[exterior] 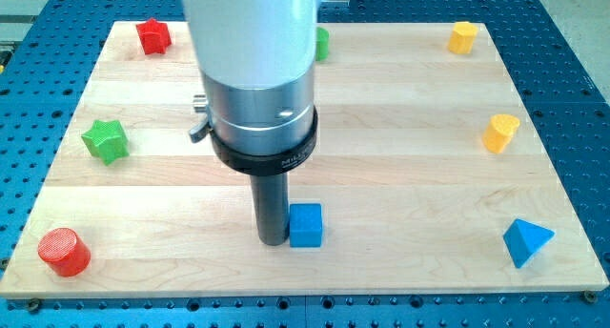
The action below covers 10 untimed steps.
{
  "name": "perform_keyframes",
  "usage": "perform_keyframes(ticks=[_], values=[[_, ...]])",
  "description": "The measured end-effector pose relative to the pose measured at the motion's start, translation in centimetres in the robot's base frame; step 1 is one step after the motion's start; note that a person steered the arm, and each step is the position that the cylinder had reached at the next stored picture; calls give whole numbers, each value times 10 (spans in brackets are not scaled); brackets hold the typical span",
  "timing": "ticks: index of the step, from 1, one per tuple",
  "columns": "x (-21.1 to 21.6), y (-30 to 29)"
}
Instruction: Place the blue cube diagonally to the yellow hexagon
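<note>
My tip touching blue cube on its view-left side | yellow hexagon well apart, view's top right | pincer: none fitted, state cannot be told.

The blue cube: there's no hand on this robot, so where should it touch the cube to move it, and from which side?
By pushing, not gripping. My tip sits against the blue cube at its face toward the view's left, which is flat, so a push there should slide it straight right. The yellow blocks lie up and right, so coming from the cube's lower-left likely suits better.
</note>
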<state>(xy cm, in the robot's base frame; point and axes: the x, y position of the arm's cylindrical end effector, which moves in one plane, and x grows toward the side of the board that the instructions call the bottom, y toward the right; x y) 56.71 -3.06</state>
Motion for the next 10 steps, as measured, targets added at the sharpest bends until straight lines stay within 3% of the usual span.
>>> perform_keyframes(ticks=[2,3,4,7,10], values=[[47,-23],[51,-8],[41,21],[-31,33],[17,44]])
